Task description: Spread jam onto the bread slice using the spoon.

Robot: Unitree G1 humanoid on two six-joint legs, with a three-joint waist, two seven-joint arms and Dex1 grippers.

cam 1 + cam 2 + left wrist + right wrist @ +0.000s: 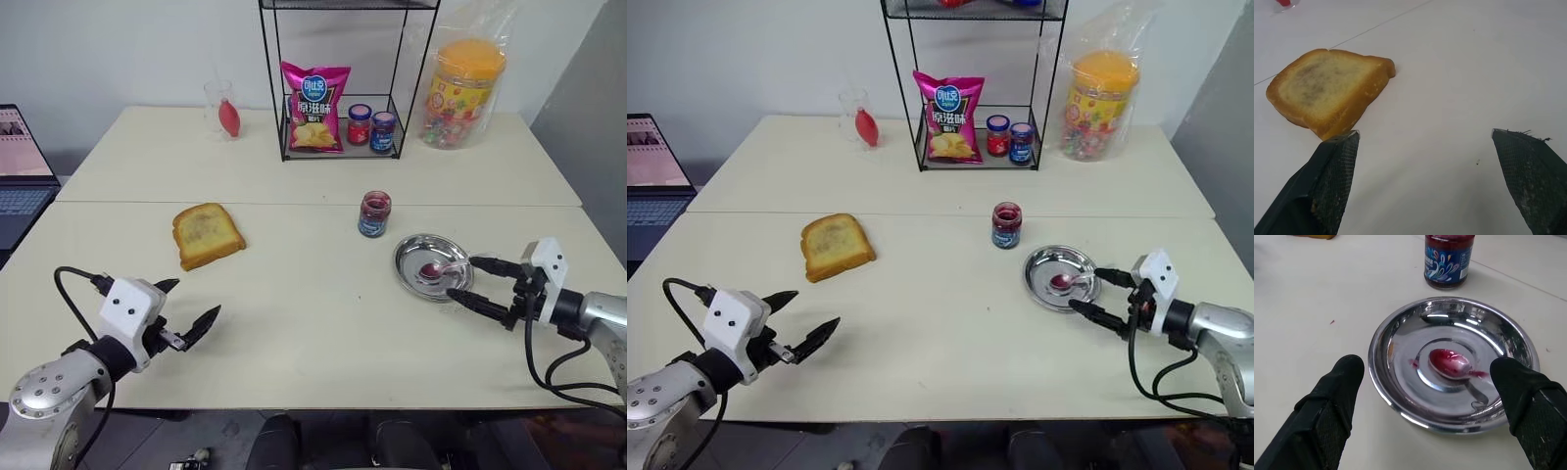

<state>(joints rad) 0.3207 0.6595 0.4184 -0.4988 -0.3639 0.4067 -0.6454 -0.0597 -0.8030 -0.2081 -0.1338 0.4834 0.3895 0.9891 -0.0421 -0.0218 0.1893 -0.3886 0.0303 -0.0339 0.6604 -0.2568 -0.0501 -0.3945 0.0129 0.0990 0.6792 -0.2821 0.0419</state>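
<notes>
The bread slice [208, 235] lies flat on the table's left half, browned face up. My left gripper [196, 299] hovers open just short of it, nothing between its fingers; the left wrist view looks at the toast [1327, 90] beyond the spread fingertips [1342, 147]. The small jam jar [374, 213] with a blue label stands lidless right of centre. Beside it, a round metal dish [407, 250] holds the spoon [1452, 364], its bowl smeared red. My right gripper [461, 276] is open at the dish's right rim, its fingers straddling the edge without touching the spoon.
A black wire rack [338, 152] at the back holds a pink chips bag [314, 108], a red jar and a blue-capped jar. A bagged candy tub [462, 93] stands back right, a clear cup [221, 108] back left, a laptop [20, 186] off the left edge.
</notes>
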